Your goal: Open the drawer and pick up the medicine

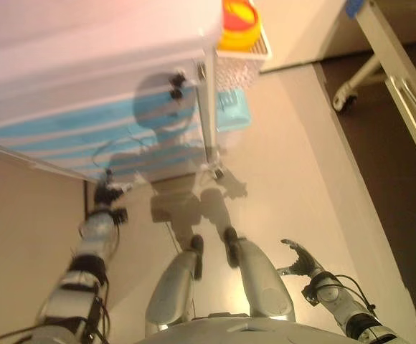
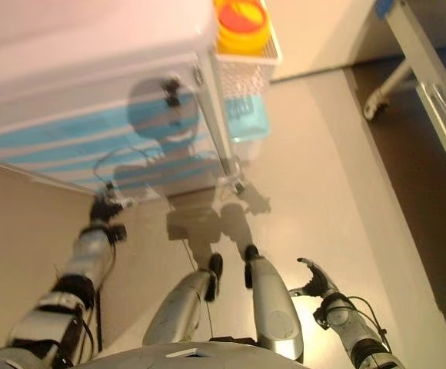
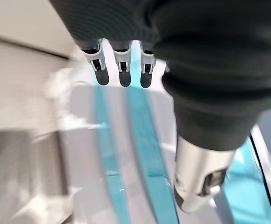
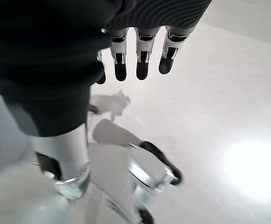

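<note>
You have no medicine in view: it is presumably inside the cabinet (image 1: 100, 136), whose white front is banded with blue drawer faces, all closed. So you are at the very first step, the approach to the drawer.

Your left hand (image 1: 107, 195) is raised close to the lower blue bands, near the cabinet's left corner; its wrist view shows the fingers (image 3: 121, 70) straight and relaxed, holding nothing, with the striped front right past them. No handle is clear from here, so find an edge or pull before you commit.

Your right hand (image 1: 299, 258) hangs low over the floor (image 1: 301, 158), well apart from the cabinet, fingers loose and empty.

Beside the cabinet's right edge hangs a wire basket (image 1: 245, 61) with a yellow container (image 1: 239, 23).

Next: bring the left fingers onto one drawer's pull, curl, draw straight back.
</note>
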{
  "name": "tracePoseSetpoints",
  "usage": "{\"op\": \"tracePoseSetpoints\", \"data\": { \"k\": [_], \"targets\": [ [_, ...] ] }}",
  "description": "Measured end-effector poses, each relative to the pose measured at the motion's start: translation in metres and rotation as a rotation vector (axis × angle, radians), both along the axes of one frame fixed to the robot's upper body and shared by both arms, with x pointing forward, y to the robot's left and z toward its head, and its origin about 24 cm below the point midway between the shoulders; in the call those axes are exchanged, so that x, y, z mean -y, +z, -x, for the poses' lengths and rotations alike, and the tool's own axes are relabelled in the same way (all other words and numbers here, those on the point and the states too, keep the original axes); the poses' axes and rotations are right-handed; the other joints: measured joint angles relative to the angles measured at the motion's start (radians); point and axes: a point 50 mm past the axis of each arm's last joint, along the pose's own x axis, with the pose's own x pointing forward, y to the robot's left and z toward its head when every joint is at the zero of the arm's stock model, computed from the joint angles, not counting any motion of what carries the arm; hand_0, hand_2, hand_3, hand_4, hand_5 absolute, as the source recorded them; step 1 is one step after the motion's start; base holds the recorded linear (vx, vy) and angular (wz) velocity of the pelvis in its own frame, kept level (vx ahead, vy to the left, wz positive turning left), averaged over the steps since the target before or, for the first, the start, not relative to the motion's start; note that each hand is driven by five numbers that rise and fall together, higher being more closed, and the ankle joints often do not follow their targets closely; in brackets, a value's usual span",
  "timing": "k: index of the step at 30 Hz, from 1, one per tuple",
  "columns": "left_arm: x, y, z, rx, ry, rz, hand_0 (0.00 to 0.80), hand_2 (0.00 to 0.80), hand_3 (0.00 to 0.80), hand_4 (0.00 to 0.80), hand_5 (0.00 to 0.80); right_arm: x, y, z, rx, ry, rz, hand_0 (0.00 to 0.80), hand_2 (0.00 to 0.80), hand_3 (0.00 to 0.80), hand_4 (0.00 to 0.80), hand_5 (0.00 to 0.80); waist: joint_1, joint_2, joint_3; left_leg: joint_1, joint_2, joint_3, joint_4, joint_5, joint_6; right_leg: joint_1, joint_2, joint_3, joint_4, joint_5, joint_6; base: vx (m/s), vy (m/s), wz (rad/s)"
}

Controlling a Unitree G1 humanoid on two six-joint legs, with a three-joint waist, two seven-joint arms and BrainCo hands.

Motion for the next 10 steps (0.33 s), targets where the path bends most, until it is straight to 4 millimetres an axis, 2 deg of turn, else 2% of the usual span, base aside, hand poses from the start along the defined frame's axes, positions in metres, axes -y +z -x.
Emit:
{"op": "tracePoseSetpoints", "data": {
  "k": [3, 5, 7, 10],
  "targets": [
    [0.005, -0.040, 0.055, -0.187, -0.007, 0.083, 0.000, 0.000, 0.000, 0.000, 0.000, 0.002, -0.009, 0.014, -0.063, -0.016, -0.005, 0.000, 0.000, 0.000, 0.000, 0.000, 0.028, 0.012, -0.060, 0.113, 0.011, -0.017, -0.135, 0.041, 0.006, 0.109, 0.001, -0.025, -0.113, 0.016, 0.005, -0.028, -0.086, 0.26],
    [0.002, -0.057, 0.089, -0.291, 0.018, 0.130, 0.000, 0.000, 0.000, 0.000, 0.000, -0.001, -0.016, 0.025, -0.120, -0.029, -0.019, 0.000, 0.000, 0.000, 0.000, 0.000, 0.041, 0.009, -0.107, 0.152, 0.018, -0.025, -0.194, 0.063, 0.007, 0.158, 0.003, -0.049, -0.176, 0.027, 0.006, -0.099, -0.073, 0.35],
    [0.002, -0.068, 0.114, -0.384, 0.035, 0.176, 0.000, 0.000, 0.000, 0.000, 0.000, 0.000, -0.022, 0.035, -0.167, -0.060, -0.028, 0.000, 0.000, 0.000, 0.000, 0.000, 0.062, 0.005, -0.139, 0.184, 0.023, -0.030, -0.237, 0.080, 0.003, 0.206, 0.005, -0.068, -0.233, 0.039, 0.010, -0.114, -0.050, 0.36],
    [0.011, -0.081, 0.141, -0.502, 0.013, 0.270, 0.000, 0.000, 0.000, 0.000, 0.000, 0.002, -0.025, 0.042, -0.221, -0.103, -0.065, 0.000, 0.000, 0.000, 0.000, 0.000, 0.088, 0.002, -0.174, 0.203, 0.026, -0.030, -0.263, 0.092, -0.003, 0.263, 0.008, -0.097, -0.316, 0.067, 0.016, -0.116, -0.033, 0.27]
  ]
}}
